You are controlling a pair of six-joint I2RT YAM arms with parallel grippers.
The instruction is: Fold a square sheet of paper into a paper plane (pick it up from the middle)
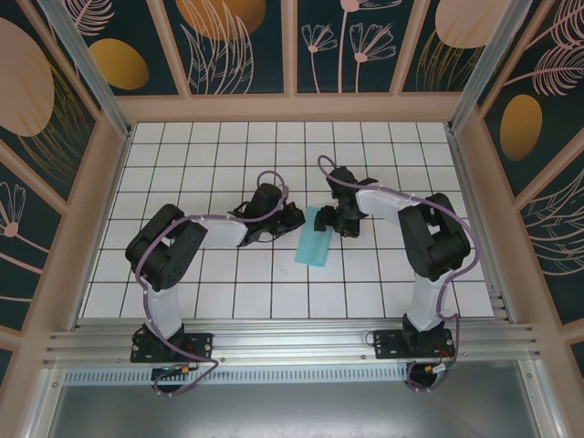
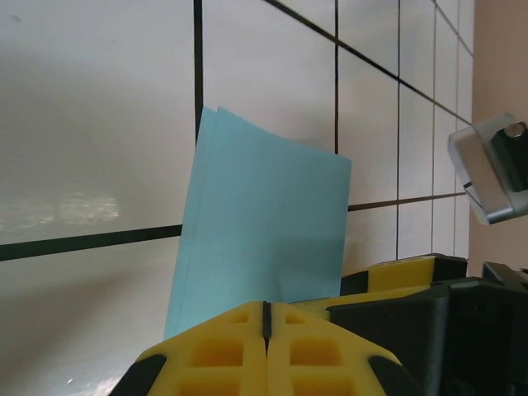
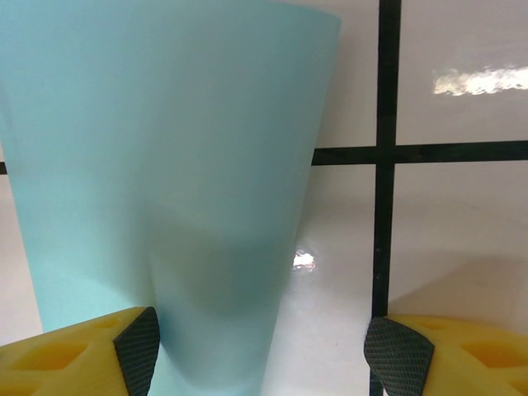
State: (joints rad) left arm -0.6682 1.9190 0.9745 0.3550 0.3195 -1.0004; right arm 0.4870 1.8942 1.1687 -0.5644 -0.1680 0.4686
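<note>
The left fingers [image 2: 239, 338] are pressing fully together at the edge of the folded light-turquoise paper sheet [image 2: 264, 223]; I cannot tell whether they are pinching it. The right fingers [image 3: 74, 351] are standing wide around its edge. The sheet is lying mid-worktop [image 1: 182, 274], its long axis running from near edge to far edge.

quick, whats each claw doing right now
left claw: closed, grip on the paper unclear
right claw: open, around the paper's edge

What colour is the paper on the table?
The paper is plain light turquoise, clearest in the left wrist view.
</note>
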